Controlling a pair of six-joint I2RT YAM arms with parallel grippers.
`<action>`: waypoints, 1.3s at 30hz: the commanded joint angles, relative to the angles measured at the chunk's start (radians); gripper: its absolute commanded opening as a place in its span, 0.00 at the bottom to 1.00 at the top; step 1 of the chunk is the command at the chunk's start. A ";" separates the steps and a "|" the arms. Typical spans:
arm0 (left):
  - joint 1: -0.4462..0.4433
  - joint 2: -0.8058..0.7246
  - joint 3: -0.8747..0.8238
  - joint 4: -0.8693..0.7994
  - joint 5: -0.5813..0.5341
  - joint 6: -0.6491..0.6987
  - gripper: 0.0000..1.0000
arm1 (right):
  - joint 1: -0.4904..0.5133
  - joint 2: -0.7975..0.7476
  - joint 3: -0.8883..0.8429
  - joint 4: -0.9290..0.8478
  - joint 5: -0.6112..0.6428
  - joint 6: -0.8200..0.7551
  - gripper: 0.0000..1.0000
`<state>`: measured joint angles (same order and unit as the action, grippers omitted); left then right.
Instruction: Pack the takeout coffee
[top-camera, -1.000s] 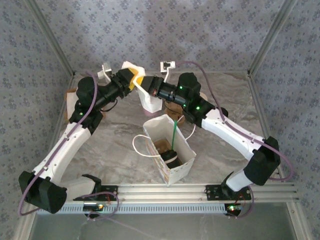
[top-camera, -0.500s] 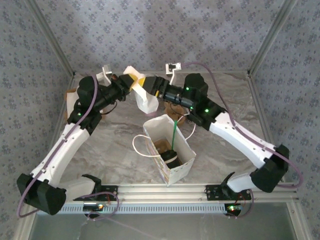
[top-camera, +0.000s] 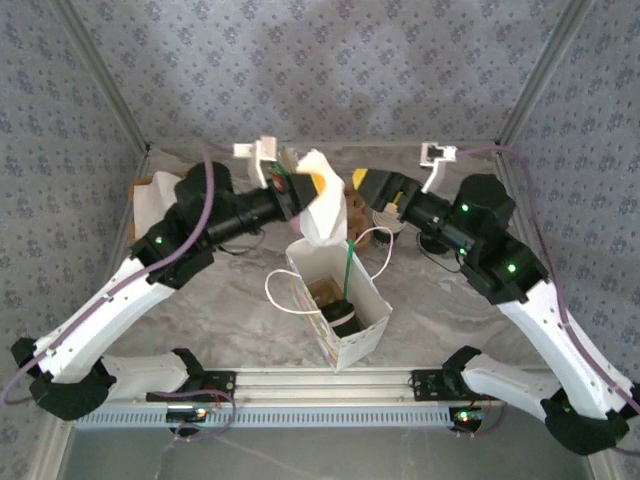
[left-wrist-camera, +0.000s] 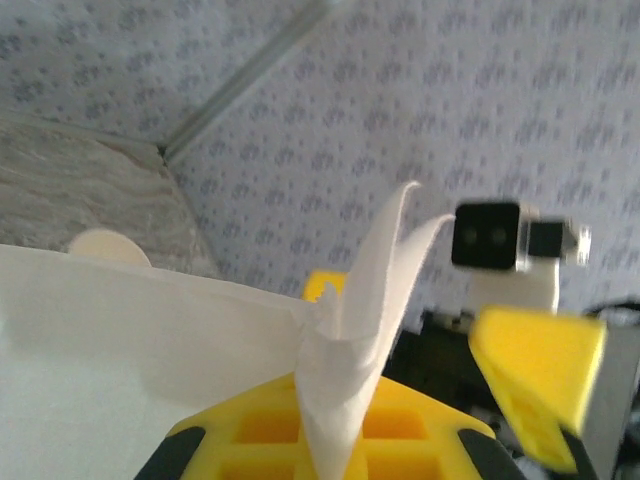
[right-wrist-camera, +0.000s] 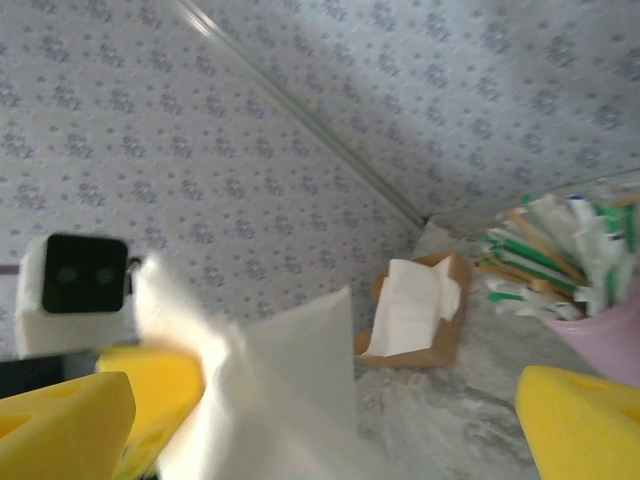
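The takeout coffee (top-camera: 343, 319) shows as a black lid inside the open white paper bag (top-camera: 365, 335) at the table's middle, with a green stick (top-camera: 347, 268) standing beside it. My left gripper (top-camera: 308, 190) is shut on a white napkin (top-camera: 323, 208) that hangs just above the bag's far rim. In the left wrist view the napkin (left-wrist-camera: 352, 330) is pinched between the yellow jaws of the left gripper (left-wrist-camera: 335, 400). My right gripper (top-camera: 372, 188) is open, just right of the napkin and apart from it. In the right wrist view the right gripper (right-wrist-camera: 325, 420) holds nothing, with the napkin (right-wrist-camera: 290, 390) ahead of it.
A brown tray of napkins (right-wrist-camera: 415, 310) lies near the far left wall. A pink holder (right-wrist-camera: 600, 325) full of green and white sticks stands by it. The bag's white cord handles (top-camera: 280, 296) loop out to both sides. Patterned walls close in the back and sides.
The right gripper opened, let go of the napkin and drew back to the right. The left gripper closed on the napkin and carried it right and nearer, over the bag.
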<state>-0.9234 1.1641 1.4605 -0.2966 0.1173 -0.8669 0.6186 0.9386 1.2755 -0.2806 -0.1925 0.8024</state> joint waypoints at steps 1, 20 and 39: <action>-0.089 0.035 0.041 -0.083 -0.139 0.142 0.00 | -0.046 -0.041 -0.041 -0.088 0.017 -0.023 1.00; -0.146 -0.055 -0.190 -0.065 -0.233 0.193 0.00 | -0.111 -0.109 -0.166 -0.063 -0.039 0.021 1.00; -0.234 -0.054 -0.256 -0.088 -0.245 0.182 0.00 | -0.114 -0.130 -0.189 -0.062 -0.052 0.032 1.00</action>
<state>-1.1419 1.1194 1.2068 -0.3855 -0.1066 -0.6891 0.5098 0.8257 1.0962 -0.3553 -0.2283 0.8227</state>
